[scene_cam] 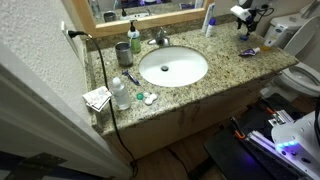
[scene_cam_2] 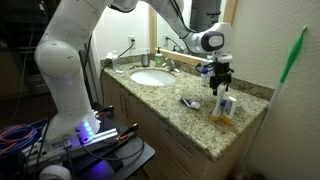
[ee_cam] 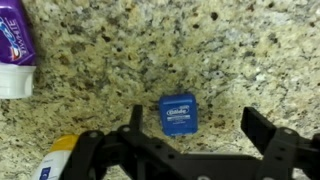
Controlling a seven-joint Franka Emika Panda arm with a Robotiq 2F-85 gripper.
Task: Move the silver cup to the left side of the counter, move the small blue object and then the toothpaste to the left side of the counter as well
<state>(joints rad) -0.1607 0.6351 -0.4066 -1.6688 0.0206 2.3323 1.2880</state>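
Note:
In the wrist view the small blue object point(ee_cam: 179, 113), a little blue box with a white label, lies on the speckled counter point(ee_cam: 150, 50). It sits between my gripper's point(ee_cam: 200, 125) open fingers, nearer the left one, and the gripper is empty. The toothpaste point(ee_cam: 14, 45), a flat blue-purple tube, lies at the upper left; it shows in both exterior views point(scene_cam: 248, 52) point(scene_cam_2: 188, 102). The gripper point(scene_cam: 248, 22) point(scene_cam_2: 220, 82) hangs over the counter end away from the silver cup. The silver cup point(scene_cam: 122, 52) stands across the sink, beside the green soap bottle point(scene_cam: 134, 40).
The oval white sink point(scene_cam: 172, 67) and faucet point(scene_cam: 158, 38) fill the counter's middle. A tall white tube with a blue top point(scene_cam: 209, 20) stands by the mirror. A yellow-and-white item point(scene_cam_2: 225, 108) point(ee_cam: 58, 160) stands close to the gripper. Small items and a cord lie near the cup's end.

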